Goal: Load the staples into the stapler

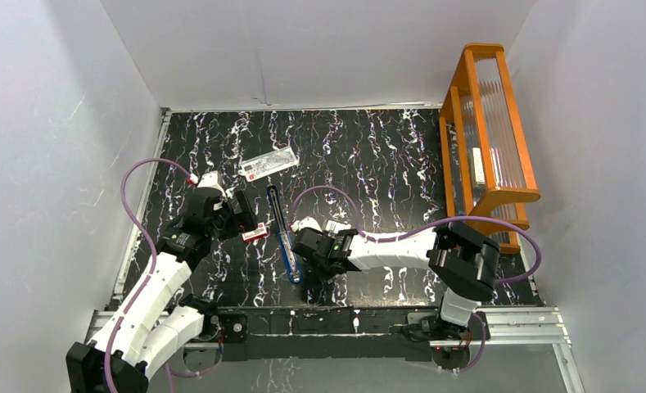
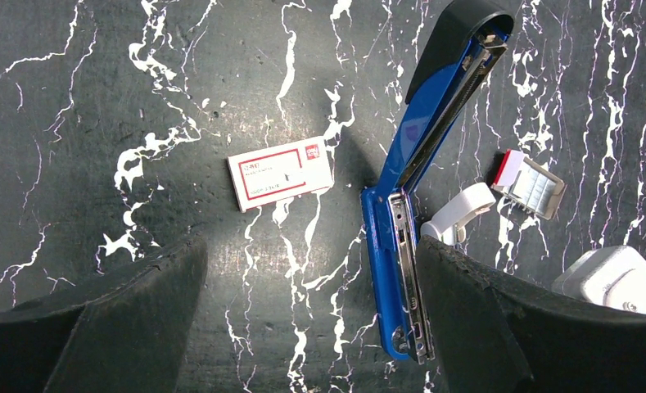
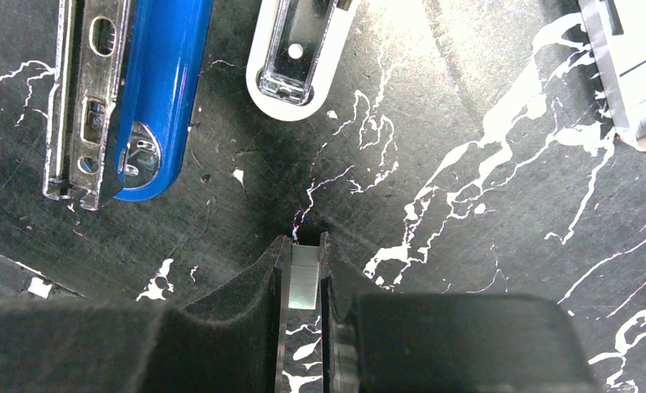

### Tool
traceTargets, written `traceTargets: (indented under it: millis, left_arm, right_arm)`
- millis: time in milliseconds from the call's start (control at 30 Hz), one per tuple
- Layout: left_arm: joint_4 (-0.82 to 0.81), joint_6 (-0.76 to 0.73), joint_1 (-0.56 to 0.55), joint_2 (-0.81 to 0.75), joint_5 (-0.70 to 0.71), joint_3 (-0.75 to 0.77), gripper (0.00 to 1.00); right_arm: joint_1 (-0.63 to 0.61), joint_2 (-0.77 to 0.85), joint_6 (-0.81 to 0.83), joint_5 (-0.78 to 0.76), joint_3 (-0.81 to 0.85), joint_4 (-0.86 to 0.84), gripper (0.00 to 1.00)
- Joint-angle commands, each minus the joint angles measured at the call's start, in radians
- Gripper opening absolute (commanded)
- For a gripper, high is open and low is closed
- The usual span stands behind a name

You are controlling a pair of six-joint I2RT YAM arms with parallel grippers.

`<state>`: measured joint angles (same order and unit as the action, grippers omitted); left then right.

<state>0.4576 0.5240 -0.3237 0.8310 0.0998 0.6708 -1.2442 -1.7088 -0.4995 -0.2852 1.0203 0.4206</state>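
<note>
Nearest the arms' bases, the right claw (image 3: 305, 250) is pinched together on a short silvery strip of staples (image 3: 305, 282), carried low over the black, white-veined bench (image 1: 385, 164), probably ready to feed into the stapler. Just to its left lies the small blue hand stapler with black cap (image 1: 287, 252), hinged wide open and flat so its silver metal rail (image 3: 74, 98) is exposed to take the strip. Beyond it the left claw (image 2: 311, 286) hangs with jaws wide apart, gripping nothing, above the red-and-white cardboard sleeve (image 2: 281, 173). The small open staple tray (image 2: 534, 187) sits just right of the stapler. Farther back lies a flat clear packet (image 1: 268, 164). At far right stands an orange-framed rack with ribbed clear panels (image 1: 487, 131).
</note>
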Motion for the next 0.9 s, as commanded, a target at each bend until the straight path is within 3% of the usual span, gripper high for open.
traceTargets:
  millis: [0, 233, 433, 867]
  left_arm:
    - [0.000, -0.004, 0.001, 0.000, -0.001, 0.014, 0.95]
    - [0.016, -0.001, 0.001, -0.013, 0.000, 0.023, 0.95]
    - [0.039, 0.005, 0.001, -0.031, 0.002, 0.036, 0.95]
    - [0.085, 0.119, 0.001, -0.113, 0.032, 0.047, 0.94]
  right_arm:
    - [-0.003, 0.009, -0.045, -0.033, 0.003, 0.046, 0.22]
    - [-0.004, 0.046, -0.146, -0.136, 0.127, 0.128, 0.22]
    - [-0.004, 0.045, -0.212, -0.170, 0.231, 0.097, 0.22]
    - [-0.011, -0.139, -0.221, -0.236, 0.448, 0.056, 0.22]
